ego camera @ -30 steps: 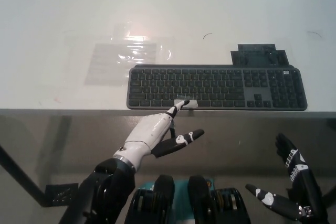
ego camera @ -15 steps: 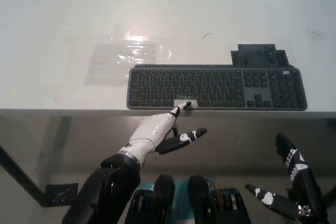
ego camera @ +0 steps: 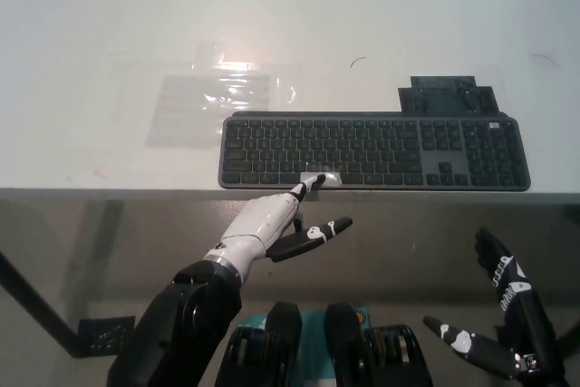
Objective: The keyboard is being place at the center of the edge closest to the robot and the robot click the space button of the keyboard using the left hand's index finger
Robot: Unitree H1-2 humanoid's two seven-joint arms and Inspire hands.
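Note:
A dark grey keyboard (ego camera: 373,151) lies along the near edge of the white table (ego camera: 109,33), right of centre. A pale patch marks its space bar (ego camera: 320,178). My white left hand (ego camera: 272,224) reaches up from below the table edge with one finger stretched out; its tip rests on the middle of the space bar. The other fingers are curled under and hold nothing. My black right hand (ego camera: 503,319) rests low at the bottom right, below the table, fingers apart and empty.
A clear plastic sheet (ego camera: 217,101) lies flat on the table left of and behind the keyboard. A dark flat piece (ego camera: 449,95) sits just behind the keyboard's right part. A table leg (ego camera: 36,310) runs down at lower left.
The left hand has moved slightly forward and down; its fingertip stays at the space bar. The right hand has not moved.

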